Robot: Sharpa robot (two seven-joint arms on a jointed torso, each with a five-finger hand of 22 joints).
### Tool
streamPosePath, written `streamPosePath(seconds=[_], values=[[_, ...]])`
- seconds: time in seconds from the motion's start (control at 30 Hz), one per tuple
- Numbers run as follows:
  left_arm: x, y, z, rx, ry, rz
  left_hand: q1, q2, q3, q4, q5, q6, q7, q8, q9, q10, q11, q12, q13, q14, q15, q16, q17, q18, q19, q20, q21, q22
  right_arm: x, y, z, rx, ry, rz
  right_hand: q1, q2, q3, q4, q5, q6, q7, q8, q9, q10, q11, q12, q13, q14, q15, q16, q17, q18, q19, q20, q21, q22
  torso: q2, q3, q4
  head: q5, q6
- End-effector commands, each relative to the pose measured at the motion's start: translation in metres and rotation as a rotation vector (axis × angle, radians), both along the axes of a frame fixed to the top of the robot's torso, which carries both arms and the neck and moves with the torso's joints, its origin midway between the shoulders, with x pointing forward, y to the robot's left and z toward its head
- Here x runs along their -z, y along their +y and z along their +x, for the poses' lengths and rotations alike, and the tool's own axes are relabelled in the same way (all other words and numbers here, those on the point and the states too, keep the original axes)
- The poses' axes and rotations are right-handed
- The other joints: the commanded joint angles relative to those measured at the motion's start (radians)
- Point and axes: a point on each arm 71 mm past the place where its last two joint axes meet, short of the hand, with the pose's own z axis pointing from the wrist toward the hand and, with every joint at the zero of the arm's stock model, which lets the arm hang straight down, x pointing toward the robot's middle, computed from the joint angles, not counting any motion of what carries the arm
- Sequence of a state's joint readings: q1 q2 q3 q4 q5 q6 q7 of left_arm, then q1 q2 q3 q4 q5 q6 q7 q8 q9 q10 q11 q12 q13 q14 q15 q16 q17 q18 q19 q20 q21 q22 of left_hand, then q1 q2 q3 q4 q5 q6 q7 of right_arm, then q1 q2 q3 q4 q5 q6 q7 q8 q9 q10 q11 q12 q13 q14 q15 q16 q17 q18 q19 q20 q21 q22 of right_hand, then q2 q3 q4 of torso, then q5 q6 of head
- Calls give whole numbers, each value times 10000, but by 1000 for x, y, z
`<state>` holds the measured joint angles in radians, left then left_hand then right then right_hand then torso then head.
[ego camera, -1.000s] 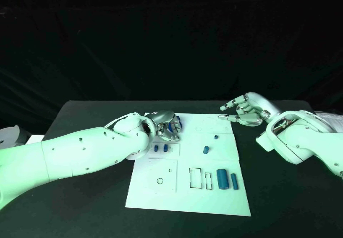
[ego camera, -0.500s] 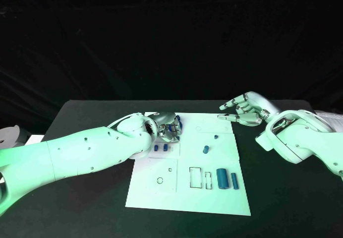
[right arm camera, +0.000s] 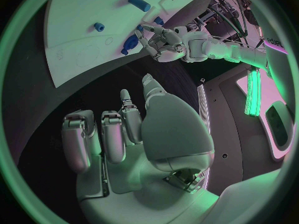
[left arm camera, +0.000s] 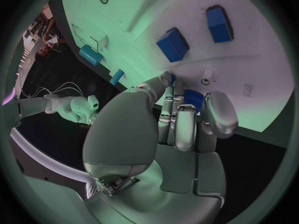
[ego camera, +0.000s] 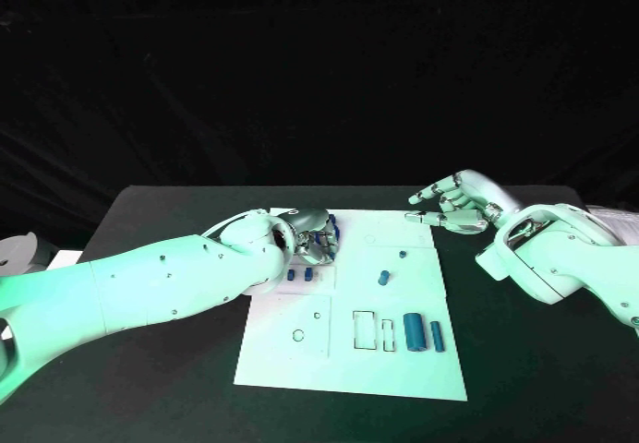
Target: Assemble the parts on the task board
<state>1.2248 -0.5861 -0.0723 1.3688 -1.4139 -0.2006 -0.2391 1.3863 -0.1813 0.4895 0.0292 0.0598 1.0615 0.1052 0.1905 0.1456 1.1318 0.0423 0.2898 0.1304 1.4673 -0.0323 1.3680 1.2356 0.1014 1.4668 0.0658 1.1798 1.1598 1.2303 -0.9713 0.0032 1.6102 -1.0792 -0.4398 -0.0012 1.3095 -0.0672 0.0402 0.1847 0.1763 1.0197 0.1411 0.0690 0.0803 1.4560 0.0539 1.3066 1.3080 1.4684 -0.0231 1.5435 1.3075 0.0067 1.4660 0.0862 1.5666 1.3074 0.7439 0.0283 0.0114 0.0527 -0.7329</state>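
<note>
Currently the left robot hand point(ego camera: 312, 233) sits low over the upper left part of the task board point(ego camera: 400, 369), fingers curled together around a small blue part point(left arm camera: 192, 98); the left wrist view shows the blue piece pinched between the fingertips point(left arm camera: 168, 79), close to the board surface. Just beside that hand, two short blue parts point(ego camera: 301, 274) lie side by side on the board. Near the board's middle, two more small blue parts sit a little apart. Toward the near right, a thick blue cylinder point(ego camera: 415, 332) and a thinner blue rod point(ego camera: 437, 336) lie parallel, next to two outlined rectangular slots point(ego camera: 364, 330).

Right robot hand point(ego camera: 457, 205) hovers above the counter point(ego camera: 160, 221) at the board's far right corner, fingers apart and loosely bent, holding nothing; right wrist view confirms an empty palm point(right arm camera: 165, 134).
</note>
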Motion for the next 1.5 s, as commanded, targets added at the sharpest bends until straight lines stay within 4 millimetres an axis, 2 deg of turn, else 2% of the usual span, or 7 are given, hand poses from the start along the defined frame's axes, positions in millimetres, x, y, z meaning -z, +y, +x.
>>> streamPosePath(seconds=[0.03,0.33,0.6,0.9,1.03,1.2,1.5], values=[[5,-3,-2,209,258,243,13,102,56,-3,-3,76,-13,-64,-13,69,1,-51,-18,485,-93,57,-8,-106,132,-71,67,18,0,2,-1,-176,10,-42,39,71,-79,3,76,49,-25,16,15,-83,-4,2,1167,886,40,-67,2045,-67,1048,10,42,2634,2,3,-1,-9,2],[8,-5,-3,258,400,340,-21,205,235,-88,1,265,-46,-128,-56,290,-42,-219,-107,478,-138,96,-33,-107,127,-105,69,45,0,3,-1,-198,9,-37,39,71,-79,3,76,49,-25,16,15,-83,-4,2,1167,886,40,-67,2045,-67,1048,10,42,2634,5,3,-3,-9,-12],[7,-2,-1,50,258,189,14,270,611,-334,1,497,79,-270,-128,603,46,-590,-239,461,-51,141,-85,-109,113,-60,39,48,0,3,-1,-208,10,-36,39,71,-79,3,76,49,-25,16,15,-83,-4,2,1167,886,40,-67,2045,-67,1048,10,42,2634,3,1,2,-18,-3],[-1,0,-5,5,-78,-412,-44,251,832,-503,0,612,170,-408,-190,783,105,-920,-319,450,1,182,-109,-108,108,-18,33,67,1,3,-1,-210,6,-37,39,71,-79,3,76,49,-25,16,15,-83,-4,2,1167,886,40,-67,2045,-67,1048,10,42,2634,-2,-4,-3,-40,78],[-8,2,-7,-112,-199,-907,-45,246,907,-569,3,641,192,-455,-211,831,122,-1018,-338,451,14,204,-101,-107,109,-6,30,71,1,2,-1,-208,20,-38,39,71,-79,3,76,49,-25,16,15,-83,-4,2,1167,886,40,-67,2045,-67,1048,10,42,2634,-1,-7,4,-43,77],[-17,9,-11,-325,-131,-1463,-63,225,952,-613,-1,658,212,-492,-227,867,134,-1087,-349,447,24,208,-121,-108,111,3,37,84,2,3,-1,-223,30,-28,46,79,-88,7,84,56,-27,20,17,-75,-5,19,1175,887,39,-66,2049,-67,1048,9,42,2634,-15,5,15,-54,72],[-26,34,-14,-844,32,-1823,-109,205,969,-633,-3,700,221,-514,-236,923,139,-1140,-353,445,31,218,-125,-113,118,12,61,115,3,2,0,-181,66,-35,46,79,-88,7,84,56,-27,20,17,-75,-5,19,1175,887,39,-66,2049,-67,1048,9,42,2634,-5,-5,24,-20,103]])
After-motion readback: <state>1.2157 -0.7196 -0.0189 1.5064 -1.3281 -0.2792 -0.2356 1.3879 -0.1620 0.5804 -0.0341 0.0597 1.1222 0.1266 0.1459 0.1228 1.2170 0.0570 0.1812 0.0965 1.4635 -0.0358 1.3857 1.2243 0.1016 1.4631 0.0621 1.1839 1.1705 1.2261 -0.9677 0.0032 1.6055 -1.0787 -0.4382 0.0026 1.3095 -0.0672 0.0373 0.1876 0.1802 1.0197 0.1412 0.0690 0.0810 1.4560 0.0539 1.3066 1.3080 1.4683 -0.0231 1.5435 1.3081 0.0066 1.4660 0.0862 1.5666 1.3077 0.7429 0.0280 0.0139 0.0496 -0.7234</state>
